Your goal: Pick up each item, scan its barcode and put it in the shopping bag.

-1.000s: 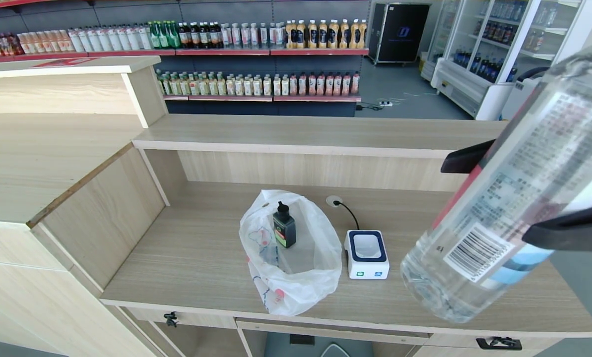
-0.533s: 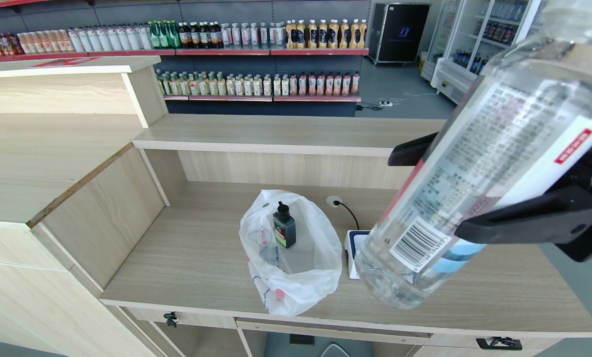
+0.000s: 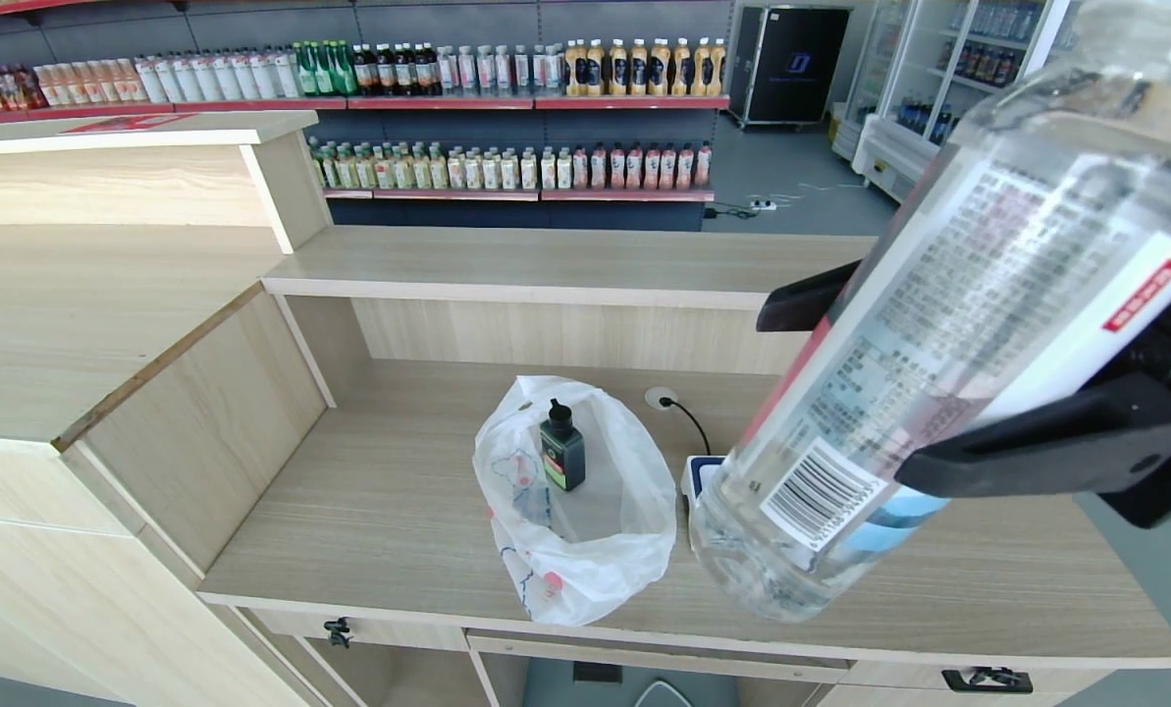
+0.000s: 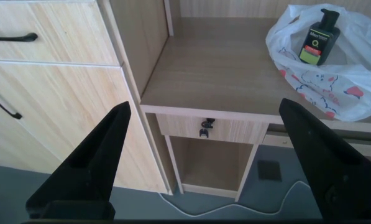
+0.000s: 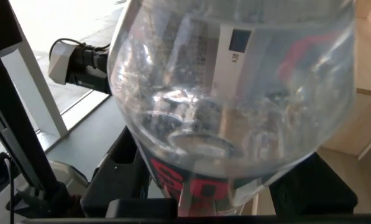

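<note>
**Bottle over the scanner, barcode facing the wrong way**

The right claw [image 3: 924, 378] is clamped across the label of the clear bottle [image 3: 987, 295]. It holds the bottle high above the worktop [image 3: 379, 511], tilted, with its base lowest. The base hangs in line with the scanner [image 3: 694, 472], of which a corner shows beside it.

The barcode [image 3: 814, 494] sits low on the label and looks up toward the head camera. The scanner's window seems to face upward, so the scan probably calls for rolling the wrist until the code faces down. The bottle should then be lowered close to the window and held steady. The fingers sit above the code and leave it uncovered, so there is no need to regrip. The bottle is smooth and looks full, so a slow turn lowers the risk of it slipping.

The shopping bag [image 3: 585, 560] lies open on the worktop just beside the scanner. One dark bottle [image 3: 561, 454] with a black cap is inside it, upright or nearly so. The room around that bottle looks enough to lay the clear one alongside.

The left claw [image 4: 201, 177] is spread wide and empty, in front of the worktop's near edge.
</note>
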Tool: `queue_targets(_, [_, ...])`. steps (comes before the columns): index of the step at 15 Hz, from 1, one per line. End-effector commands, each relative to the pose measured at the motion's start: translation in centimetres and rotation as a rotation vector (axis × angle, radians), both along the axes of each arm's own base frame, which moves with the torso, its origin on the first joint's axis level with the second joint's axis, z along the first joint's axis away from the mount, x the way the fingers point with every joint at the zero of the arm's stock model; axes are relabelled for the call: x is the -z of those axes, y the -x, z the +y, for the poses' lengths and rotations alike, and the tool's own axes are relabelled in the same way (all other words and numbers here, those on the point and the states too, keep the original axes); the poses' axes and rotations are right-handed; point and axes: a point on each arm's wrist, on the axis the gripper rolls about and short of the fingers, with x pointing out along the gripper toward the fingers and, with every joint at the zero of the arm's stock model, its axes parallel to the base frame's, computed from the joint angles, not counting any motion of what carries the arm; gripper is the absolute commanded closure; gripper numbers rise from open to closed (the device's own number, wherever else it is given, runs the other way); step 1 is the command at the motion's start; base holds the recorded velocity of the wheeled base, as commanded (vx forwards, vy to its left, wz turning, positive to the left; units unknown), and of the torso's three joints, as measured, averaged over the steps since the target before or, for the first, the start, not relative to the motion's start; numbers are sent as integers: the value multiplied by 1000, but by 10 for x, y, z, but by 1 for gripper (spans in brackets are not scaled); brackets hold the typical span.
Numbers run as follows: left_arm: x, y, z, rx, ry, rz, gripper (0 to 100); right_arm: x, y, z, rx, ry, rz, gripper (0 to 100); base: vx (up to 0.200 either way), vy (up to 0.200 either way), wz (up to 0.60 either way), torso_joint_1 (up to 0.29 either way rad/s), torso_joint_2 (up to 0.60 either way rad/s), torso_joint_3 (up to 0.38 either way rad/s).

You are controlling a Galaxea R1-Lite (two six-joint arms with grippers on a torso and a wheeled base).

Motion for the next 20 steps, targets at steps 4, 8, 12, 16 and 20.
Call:
queue_targets(4, [0, 0, 0, 0, 0, 0, 0, -10, 11, -17, 36, -12, -22, 100, 0, 0, 0, 0, 0, 0])
queue_targets(8, [0, 0, 0, 0, 0, 0, 0, -8, 9, -20, 47, -12, -24, 100, 0, 0, 0, 0, 0, 0])
queue_targets(12, [0, 0, 0, -2, 0, 0, 0, -9, 10, -21, 52, -13, -25, 100, 0, 0, 0, 0, 0, 0])
queue_targets(16, [0, 0, 0, -2, 0, 0, 0, -7, 14, -23, 52, -11, -24, 100, 0, 0, 0, 0, 0, 0])
queue_targets(20, [0, 0, 0, -2, 0, 0, 0, -6, 14, -27, 66, -13, -30, 100, 0, 0, 0, 0, 0, 0])
